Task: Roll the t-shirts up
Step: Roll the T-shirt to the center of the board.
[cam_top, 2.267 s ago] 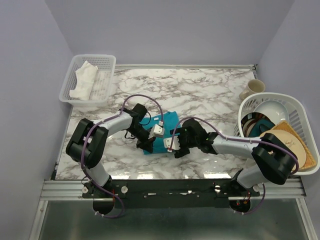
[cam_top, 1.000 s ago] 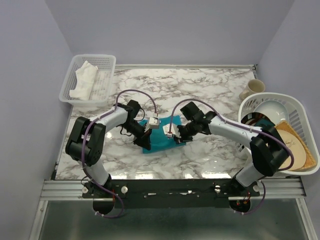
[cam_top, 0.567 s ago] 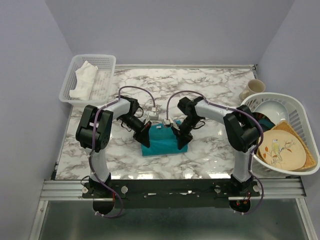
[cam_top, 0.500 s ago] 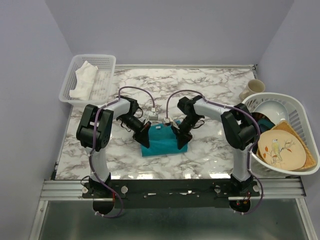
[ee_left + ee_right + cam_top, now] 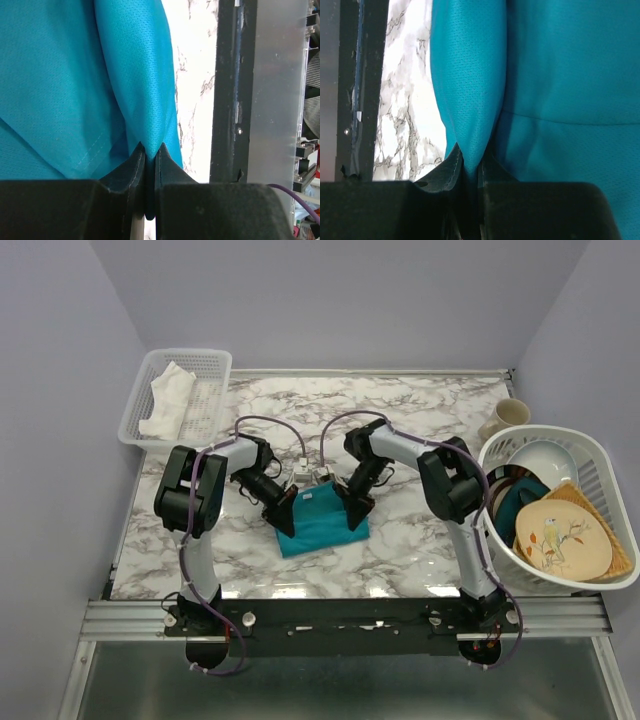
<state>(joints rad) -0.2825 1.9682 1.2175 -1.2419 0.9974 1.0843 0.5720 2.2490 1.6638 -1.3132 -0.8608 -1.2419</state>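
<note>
1. The marble worktop (image 5: 420,420) carries it all. The teal t-shirt (image 5: 325,528) lies as a folded packet near the middle, between the two arms.
2. At each side of the shirt one edge is drawn up into a fold. The roll looks barely begun.
3. The left pincer (image 5: 150,150) is clamped on the left fold, and the right pincer (image 5: 470,159) is clamped likewise on the right.
4. To do it well, both should travel together, low and level, turning the held edge over onto the flat cloth so the roll comes tight and straight.
5. The thin mesh fabric may slip from the tips, so gentle, even tension is the call, with no tugging apart.
</note>
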